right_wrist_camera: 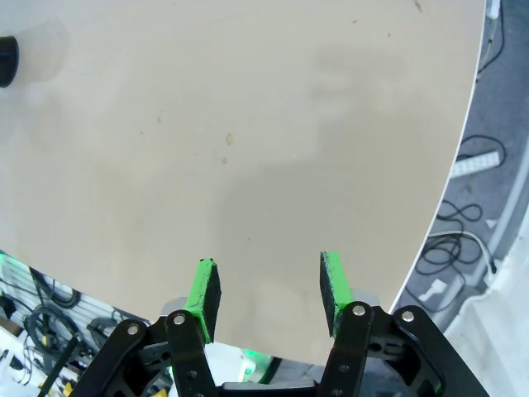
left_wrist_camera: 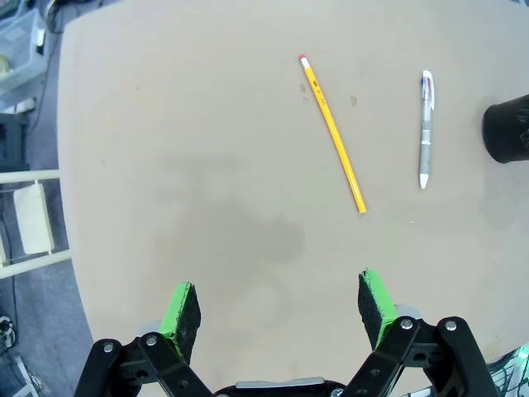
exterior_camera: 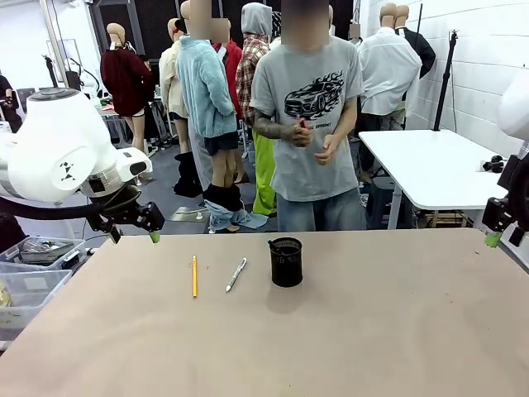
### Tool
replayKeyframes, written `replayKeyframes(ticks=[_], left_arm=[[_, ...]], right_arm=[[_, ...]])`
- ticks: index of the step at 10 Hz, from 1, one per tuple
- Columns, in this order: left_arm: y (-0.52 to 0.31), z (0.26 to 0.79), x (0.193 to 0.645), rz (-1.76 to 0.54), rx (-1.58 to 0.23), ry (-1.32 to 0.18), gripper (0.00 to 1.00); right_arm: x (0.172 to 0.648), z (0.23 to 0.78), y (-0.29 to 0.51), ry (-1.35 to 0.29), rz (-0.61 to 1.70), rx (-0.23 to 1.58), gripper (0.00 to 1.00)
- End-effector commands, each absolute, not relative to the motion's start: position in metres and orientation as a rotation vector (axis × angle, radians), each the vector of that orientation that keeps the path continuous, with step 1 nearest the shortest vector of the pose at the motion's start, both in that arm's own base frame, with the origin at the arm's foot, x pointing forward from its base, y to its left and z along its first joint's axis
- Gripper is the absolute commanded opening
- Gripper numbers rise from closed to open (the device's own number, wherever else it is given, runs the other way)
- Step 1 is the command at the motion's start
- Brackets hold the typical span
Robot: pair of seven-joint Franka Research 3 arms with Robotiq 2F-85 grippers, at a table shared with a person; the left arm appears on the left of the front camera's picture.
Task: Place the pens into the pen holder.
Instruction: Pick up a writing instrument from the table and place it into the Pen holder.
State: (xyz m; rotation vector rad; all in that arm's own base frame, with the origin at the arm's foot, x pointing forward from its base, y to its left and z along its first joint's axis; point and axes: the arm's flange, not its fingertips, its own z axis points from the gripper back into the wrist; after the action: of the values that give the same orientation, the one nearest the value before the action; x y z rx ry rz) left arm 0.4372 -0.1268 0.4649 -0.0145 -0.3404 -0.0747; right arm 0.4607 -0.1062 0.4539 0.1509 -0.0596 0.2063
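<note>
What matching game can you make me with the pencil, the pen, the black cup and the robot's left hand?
Things:
1. pencil
2. pen
3. pen holder
4. left gripper

Descriptions:
A. black, standing upright
B. open, holding nothing
C. yellow, lying flat
D. silver-white, lying between the other two things

Right pairs: 1-C, 2-D, 3-A, 4-B.

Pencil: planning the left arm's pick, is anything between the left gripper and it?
Nothing visible: bare table separates the open left gripper from the pencil; the pen lies beyond, nearer the pen holder.
</note>
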Motion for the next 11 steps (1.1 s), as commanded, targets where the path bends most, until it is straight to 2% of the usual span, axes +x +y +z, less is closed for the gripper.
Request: replayKeyframes(ticks=[1, 2, 5, 9, 11], left_arm=[[-0.133, 0.453, 0.44, -0.015, -0.01, -0.351, 1.0], [-0.147, 0.438, 0.46, 0.047, 0.034, -0.322, 1.0], [-0.191, 0.4, 0.521, 0.15, -0.01, -0.228, 1.0], [-0.206, 0.343, 0.565, 0.223, -0.002, -0.1, 1.0], [-0.202, 0.331, 0.564, 0.231, -0.008, -0.064, 1.0]], right_arm=[[0.462, 0.454, -0.106, -0.062, 0.206, 0.143, 0.62], [0.462, 0.454, -0.106, -0.062, 0.206, 0.143, 0.62], [0.462, 0.454, -0.106, -0.062, 0.206, 0.143, 0.62], [0.462, 0.454, -0.106, -0.062, 0.206, 0.143, 0.62], [0.462, 0.454, -0.106, -0.062, 0.206, 0.143, 0.62]])
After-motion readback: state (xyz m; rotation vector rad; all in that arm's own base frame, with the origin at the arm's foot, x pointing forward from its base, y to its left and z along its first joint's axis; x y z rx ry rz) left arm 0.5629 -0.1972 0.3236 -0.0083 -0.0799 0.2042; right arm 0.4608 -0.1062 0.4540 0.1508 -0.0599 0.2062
